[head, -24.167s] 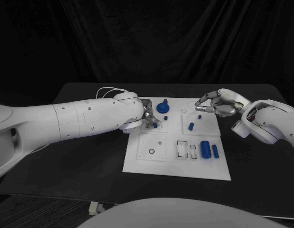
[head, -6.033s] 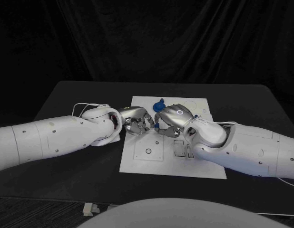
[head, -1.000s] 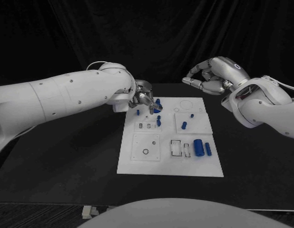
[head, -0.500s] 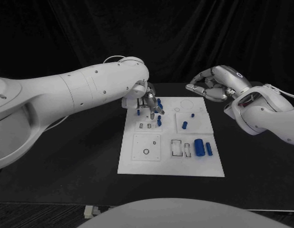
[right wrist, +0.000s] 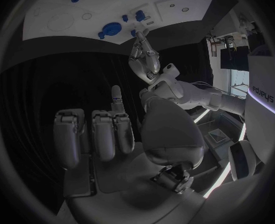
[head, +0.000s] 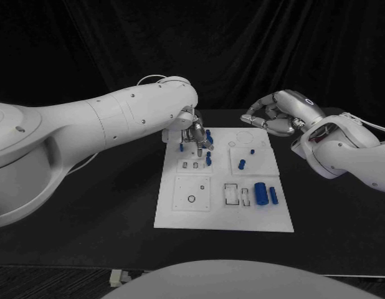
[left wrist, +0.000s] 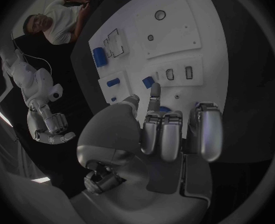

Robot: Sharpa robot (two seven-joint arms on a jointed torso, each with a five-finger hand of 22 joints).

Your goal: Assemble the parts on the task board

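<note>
The white task board (head: 224,215) lies in the middle of the black table. Blue parts stand on its far half (head: 208,159), (head: 241,164), and a thick blue cylinder (head: 260,192) with a slim blue pin (head: 273,195) lies at its right. My left hand (head: 195,134) hovers over the board's far left corner beside a blue part (head: 208,133). In the left wrist view, this hand (left wrist: 168,134) has most fingers curled and holds nothing. My right hand (head: 271,115) hangs above the far right corner, fingers curled in on nothing (right wrist: 112,129).
White insert plates with slots and rings (head: 194,193) cover the board's near half. Black table top (head: 94,205) spreads on both sides of the board. A black curtain closes off the back.
My right hand has come up and a little left, towards the board's far right corner. My left arm has swung up and round while its hand stayed over the far left corner.
</note>
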